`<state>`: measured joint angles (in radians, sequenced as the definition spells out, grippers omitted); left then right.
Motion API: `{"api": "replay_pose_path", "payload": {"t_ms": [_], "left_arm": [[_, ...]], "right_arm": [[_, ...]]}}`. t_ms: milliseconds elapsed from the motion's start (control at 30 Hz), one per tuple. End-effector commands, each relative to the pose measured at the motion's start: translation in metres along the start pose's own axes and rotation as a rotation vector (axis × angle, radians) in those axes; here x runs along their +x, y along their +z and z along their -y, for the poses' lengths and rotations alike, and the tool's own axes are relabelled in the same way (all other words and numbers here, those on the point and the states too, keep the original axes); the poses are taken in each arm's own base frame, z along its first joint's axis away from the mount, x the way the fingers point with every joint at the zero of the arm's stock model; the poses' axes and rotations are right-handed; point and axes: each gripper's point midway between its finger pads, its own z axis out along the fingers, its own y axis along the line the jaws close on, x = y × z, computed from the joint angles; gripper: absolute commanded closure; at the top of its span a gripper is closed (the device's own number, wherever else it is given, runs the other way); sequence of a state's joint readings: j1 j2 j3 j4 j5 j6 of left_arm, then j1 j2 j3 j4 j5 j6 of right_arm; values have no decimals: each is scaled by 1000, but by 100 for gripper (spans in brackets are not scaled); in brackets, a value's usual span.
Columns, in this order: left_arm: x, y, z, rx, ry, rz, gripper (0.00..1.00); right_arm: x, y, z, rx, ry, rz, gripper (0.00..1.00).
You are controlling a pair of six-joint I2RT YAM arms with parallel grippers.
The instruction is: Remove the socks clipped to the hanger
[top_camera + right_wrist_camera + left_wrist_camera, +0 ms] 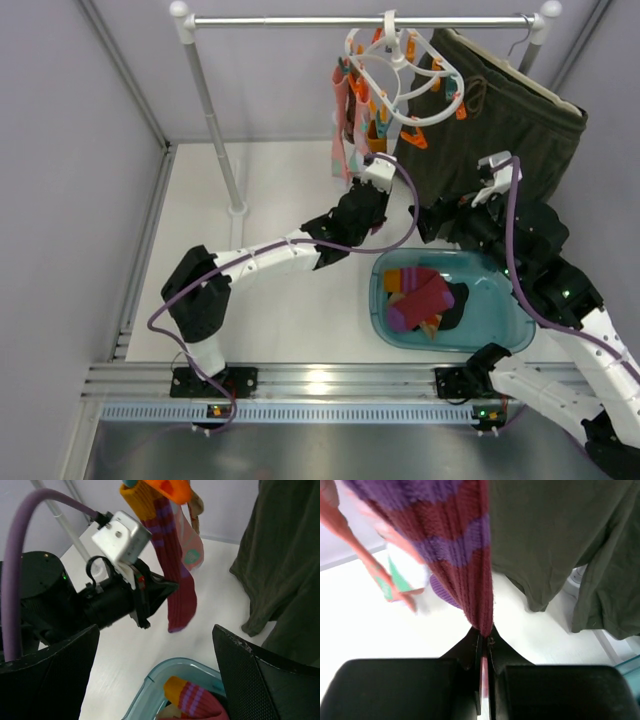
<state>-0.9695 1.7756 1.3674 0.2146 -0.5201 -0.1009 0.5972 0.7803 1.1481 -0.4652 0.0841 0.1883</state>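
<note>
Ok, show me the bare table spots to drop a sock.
Bare white table left of the rail post, and between left arm and basin. Crowded under the hanger: left claw clamps the striped sock, shorts beside.

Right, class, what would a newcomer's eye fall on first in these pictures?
Most likely the maroon-and-purple striped knit sock, hanging mid-frame with its tip pinched between the left arm's black fingers. Then the white plastic oval hanger with orange clips on the metal rail up top, and the translucent teal tub of loose socks at lower right.
</note>
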Motion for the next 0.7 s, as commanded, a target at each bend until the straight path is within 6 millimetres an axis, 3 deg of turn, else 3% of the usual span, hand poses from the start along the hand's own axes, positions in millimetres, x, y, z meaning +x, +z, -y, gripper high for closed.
{"api": "replay_pose_path", "payload": {"t_ms": [0,167,267,333,367,400,433,467,533,600,667], "left_arm": [[-19,-10,0,69,-57,29,100],[-14,-8,-15,79,-115,10,100],[-23,-12,-27,80,-161,15,100],[-32,-17,-27,88,-182,19,100],[-34,-19,-28,87,-192,15,100],[-39,-21,-29,83,-202,18,100],[-43,-24,-30,75,-224,12,100],[-47,-25,-31,69,-236,15,100],[-53,-29,-33,61,-265,18,100],[-58,-30,-33,55,-288,12,100],[-56,-30,-33,44,-295,-7,100]], "right_arm": [[-25,-4,12,65,61,122,9],[-5,13,22,101,47,61,9],[28,37,29,113,5,-27,7],[36,51,30,104,-2,-11,7],[58,57,30,84,-9,-35,8],[43,65,20,23,-11,66,11],[50,69,5,-68,-8,81,11],[72,74,1,-107,-8,64,11],[77,85,-15,-202,-5,67,11],[89,101,-15,-201,-24,28,13],[86,112,-13,-181,-45,62,13]]}}
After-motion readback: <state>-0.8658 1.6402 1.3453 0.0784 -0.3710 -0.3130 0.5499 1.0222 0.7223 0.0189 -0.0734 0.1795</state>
